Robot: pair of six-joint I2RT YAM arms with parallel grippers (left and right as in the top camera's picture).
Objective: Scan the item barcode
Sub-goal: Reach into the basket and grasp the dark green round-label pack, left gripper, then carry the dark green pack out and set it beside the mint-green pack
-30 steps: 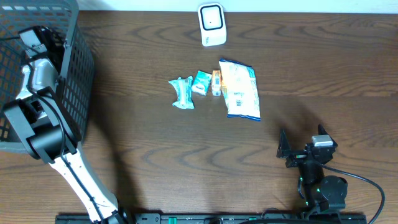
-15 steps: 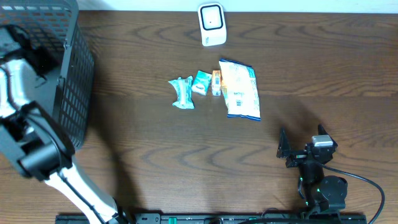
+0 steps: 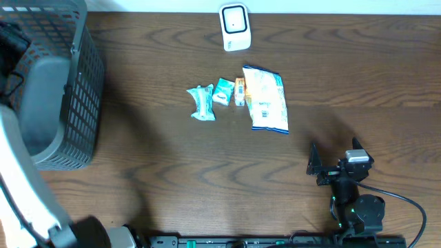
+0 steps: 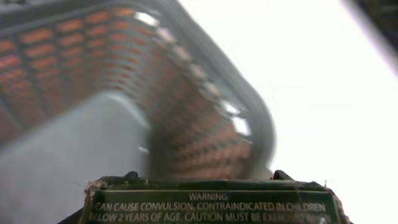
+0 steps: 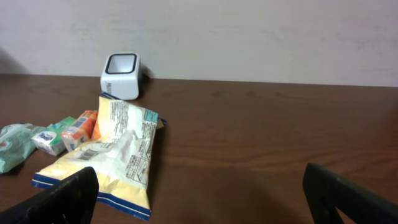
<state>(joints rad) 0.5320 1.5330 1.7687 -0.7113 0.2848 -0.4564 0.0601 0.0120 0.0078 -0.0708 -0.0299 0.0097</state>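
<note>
While the left claw (image 4: pixel 205 178) clamps a green box (image 4: pixel 211 203) by the basket (image 4: pixel 208 127) wall, the right claw (image 5: pixel 199 193) gapes over tabletop (image 5: pixel 261 143).

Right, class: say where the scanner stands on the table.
In the overhead view the scanner stands at the far edge of the table, near the middle, just beyond the snack bag.

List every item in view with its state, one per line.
green box: clamped in the left gripper
right gripper: open, empty
scanner: upright on the table
basket: upright, at the left
snack bag: lying flat
orange box: lying beside the snack bag
teal packet: lying flat
crumpled wrapper: lying beside the teal packet
</note>
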